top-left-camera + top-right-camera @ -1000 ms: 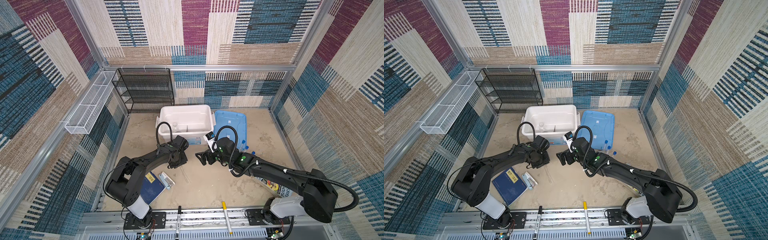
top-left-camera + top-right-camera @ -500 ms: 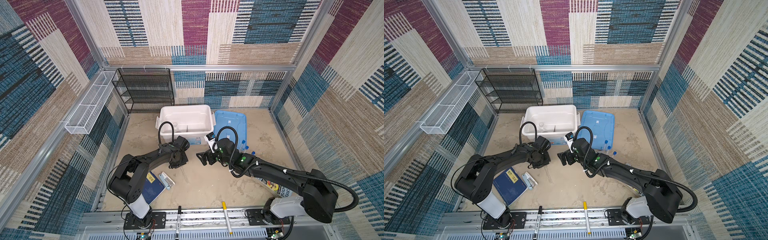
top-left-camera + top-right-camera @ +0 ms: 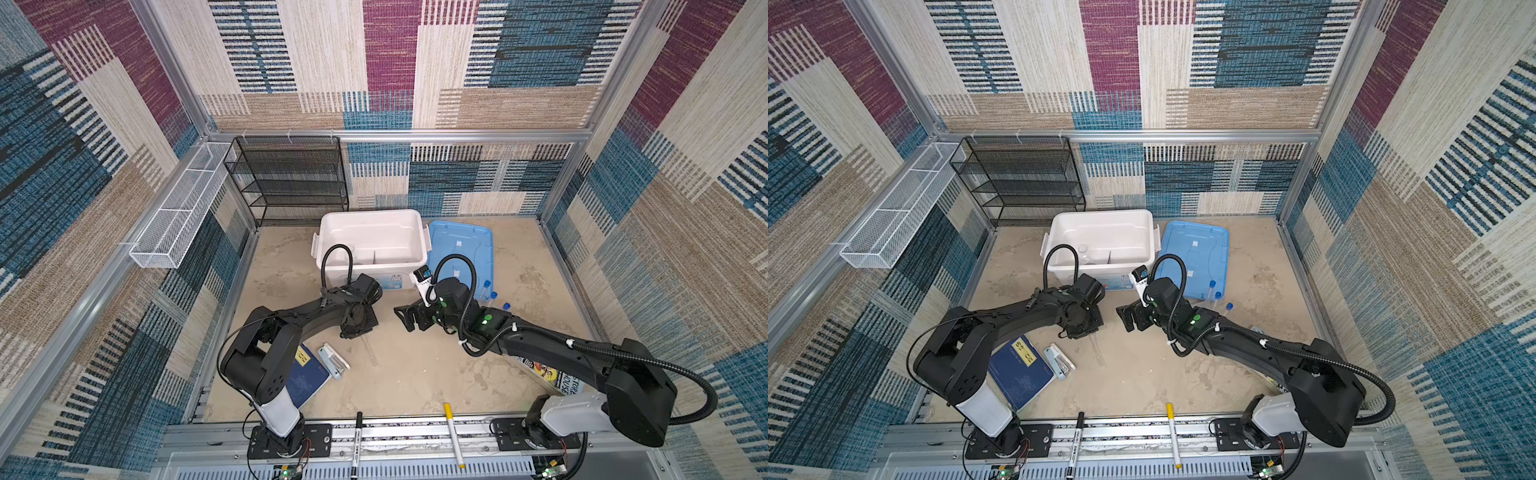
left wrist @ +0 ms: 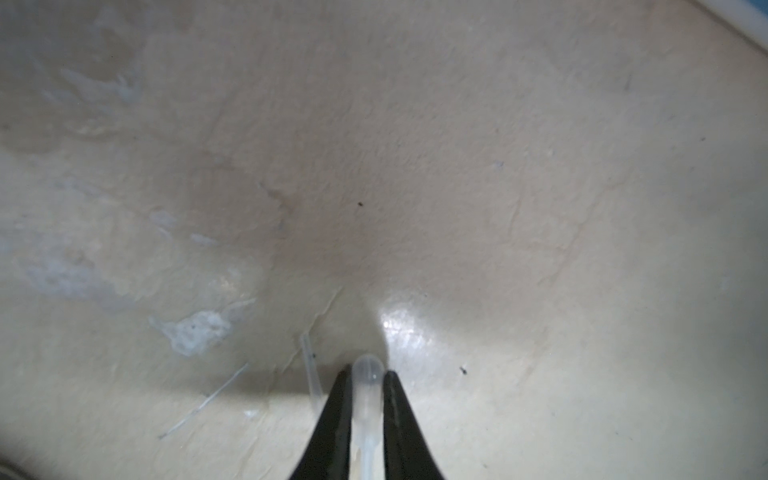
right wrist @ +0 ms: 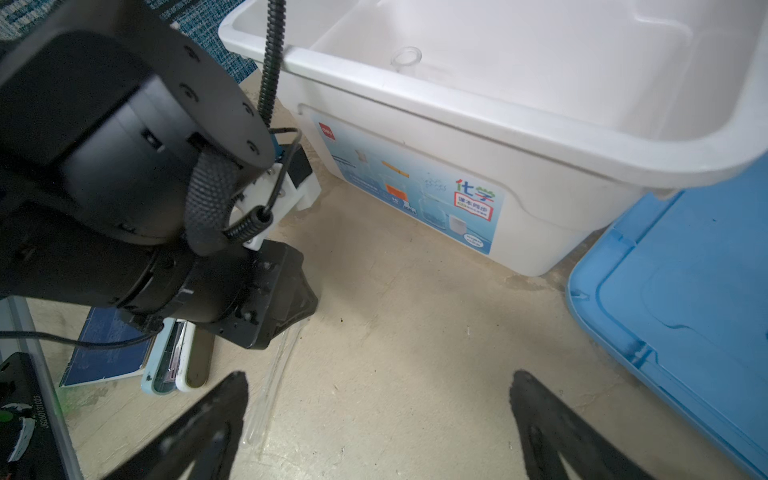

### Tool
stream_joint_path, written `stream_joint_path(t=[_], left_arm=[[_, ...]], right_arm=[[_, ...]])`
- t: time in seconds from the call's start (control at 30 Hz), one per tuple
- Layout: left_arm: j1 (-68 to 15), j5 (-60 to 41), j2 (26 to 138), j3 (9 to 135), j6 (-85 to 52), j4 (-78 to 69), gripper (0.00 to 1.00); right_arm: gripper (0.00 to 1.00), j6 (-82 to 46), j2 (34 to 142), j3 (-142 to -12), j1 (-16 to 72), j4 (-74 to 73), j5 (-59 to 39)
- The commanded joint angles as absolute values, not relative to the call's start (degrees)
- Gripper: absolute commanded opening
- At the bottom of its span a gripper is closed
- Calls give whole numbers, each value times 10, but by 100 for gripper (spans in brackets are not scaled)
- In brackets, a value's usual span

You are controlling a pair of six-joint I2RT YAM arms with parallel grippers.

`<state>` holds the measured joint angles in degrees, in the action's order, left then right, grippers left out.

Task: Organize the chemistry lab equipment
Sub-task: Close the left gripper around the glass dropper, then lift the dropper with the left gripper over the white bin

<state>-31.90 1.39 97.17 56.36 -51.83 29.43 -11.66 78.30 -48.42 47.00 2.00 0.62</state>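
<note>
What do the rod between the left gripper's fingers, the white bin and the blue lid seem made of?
Rod: clear and glossy, probably glass, possibly clear plastic; the table shows through and its rounded tip glints. White bin: opaque, smooth moulded plastic, with rounded rim. Blue lid: moulded plastic, semi-gloss, with pressed ridges.

The bin (image 3: 365,270) is sitting at the back, the lid (image 3: 461,245) lying just right of it, tubes (image 3: 493,295) lying by the lid's near edge. The rod (image 5: 274,374) is lying before the bin, the stapler (image 3: 333,360) just right of the book (image 3: 307,378), front left.
</note>
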Motion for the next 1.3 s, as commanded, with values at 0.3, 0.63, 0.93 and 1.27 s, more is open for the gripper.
stream_joint_path(t=[0.3, 0.63, 0.93, 1.27], left_arm=[[-328, 27, 976, 571, -525, 314, 9], [-333, 29, 949, 584, -527, 333, 4], [-339, 37, 898, 596, -539, 355, 4], [-340, 104, 829, 681, -493, 421, 4]], right_arm=[[99, -116, 777, -475, 471, -8, 25], [99, -119, 777, -476, 471, -7, 27], [99, -126, 773, -478, 471, -6, 42], [99, -151, 710, -463, 464, -17, 100]])
